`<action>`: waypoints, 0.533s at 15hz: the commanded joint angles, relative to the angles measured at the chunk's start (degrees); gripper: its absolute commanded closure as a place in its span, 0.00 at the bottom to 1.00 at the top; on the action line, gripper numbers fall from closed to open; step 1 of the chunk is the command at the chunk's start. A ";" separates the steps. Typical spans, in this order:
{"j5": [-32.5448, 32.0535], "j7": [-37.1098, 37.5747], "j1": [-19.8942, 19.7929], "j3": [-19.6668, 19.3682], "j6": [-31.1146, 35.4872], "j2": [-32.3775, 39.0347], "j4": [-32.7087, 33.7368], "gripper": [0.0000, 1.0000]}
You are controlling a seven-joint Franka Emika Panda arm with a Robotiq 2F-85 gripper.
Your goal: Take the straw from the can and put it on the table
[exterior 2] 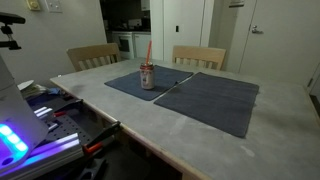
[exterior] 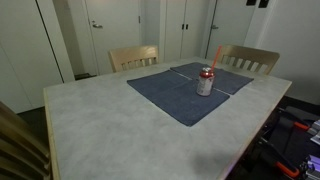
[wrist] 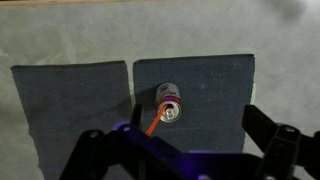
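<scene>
The can [exterior: 205,82], silver-grey with a red top, stands upright on a dark blue-grey mat [exterior: 165,98] on the light speckled table [exterior: 120,130]. The thin red-orange straw [exterior: 215,56] sticks up out of the can, leaning a little. Both exterior views show them: can [exterior 2: 148,77], straw [exterior 2: 149,52]. In the wrist view I look down on the can [wrist: 168,100], and the straw [wrist: 156,124] points toward the camera. My gripper [wrist: 175,135] is open and empty, high above the can, with its fingers to either side. It is not seen in the exterior views.
Two mats lie side by side [wrist: 75,110] [wrist: 215,85], and the can is on the one nearer the table's middle. Two wooden chairs [exterior: 133,57] [exterior: 248,58] stand at the far edge. Lit equipment [exterior 2: 20,140] sits beside the table. Bare tabletop [exterior 2: 150,125] surrounds the mats.
</scene>
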 commanded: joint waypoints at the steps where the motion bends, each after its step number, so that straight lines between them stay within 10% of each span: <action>1: 0.26 -0.23 -0.45 0.39 -0.14 0.02 0.12 0.00; 8: 0.03 -1.50 -0.48 -0.26 1.74 1.91 0.30 0.00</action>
